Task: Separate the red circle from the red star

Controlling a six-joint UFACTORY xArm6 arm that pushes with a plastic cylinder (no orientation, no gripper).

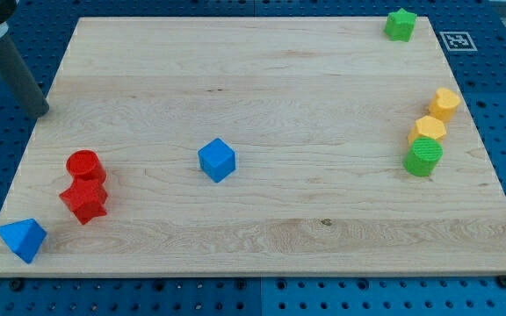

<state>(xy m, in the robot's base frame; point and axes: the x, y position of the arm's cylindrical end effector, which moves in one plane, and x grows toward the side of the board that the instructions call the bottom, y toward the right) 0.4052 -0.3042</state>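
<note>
The red circle [84, 165] sits near the view's left edge of the wooden board [323, 96]. The red star [83, 201] lies just below it, touching it. My tip [40, 112] is at the board's left edge, up and to the left of the red circle, apart from both red blocks by a clear gap. The dark rod rises from the tip toward the view's top left corner.
A blue triangle-like block [23, 239] is at the bottom left corner. A blue cube [216, 160] is near the middle. A green star [401, 24] is at the top right. Two yellow blocks [444, 104] [428, 131] and a green block [423, 157] cluster at the right.
</note>
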